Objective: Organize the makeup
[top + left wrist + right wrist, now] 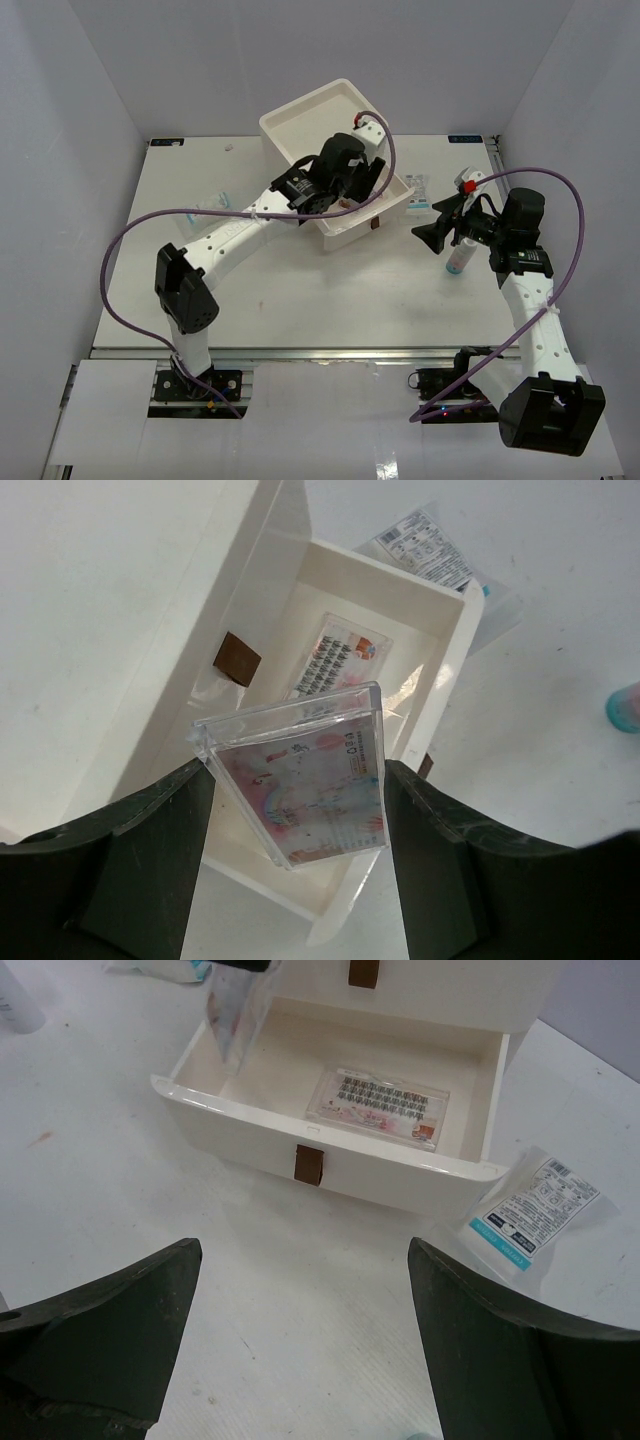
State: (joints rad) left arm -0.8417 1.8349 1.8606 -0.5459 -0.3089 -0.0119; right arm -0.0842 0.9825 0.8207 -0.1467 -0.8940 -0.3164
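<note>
Hanging on edge between the left gripper's [298, 810] fingers, the flat clear case [305, 765] with its pink printed insert sits just over the open drawer [250, 1140] of the cream box [310, 115], toward the far middle of the table [300, 290]. The jaws stand wide but are clamped on the case's two sides, so I'd call it grasped, not loose. It looks rigid, glossy and thin, slightly tilted, with a lower corner dipping toward the bare end of the drawer. A second case [380, 1108] lies flat on the drawer floor beside that spot. To my eye the step in hand is placing this case; the next move calls for lowering it, laying it flatter so it clears the drawer wall, then letting go. Further right, the right gripper [300, 1290] hovers with its jaws spread and nothing in them, near a clear packet [530, 1210] just right of the drawer and the small bottle [458, 262] on the table.
</note>
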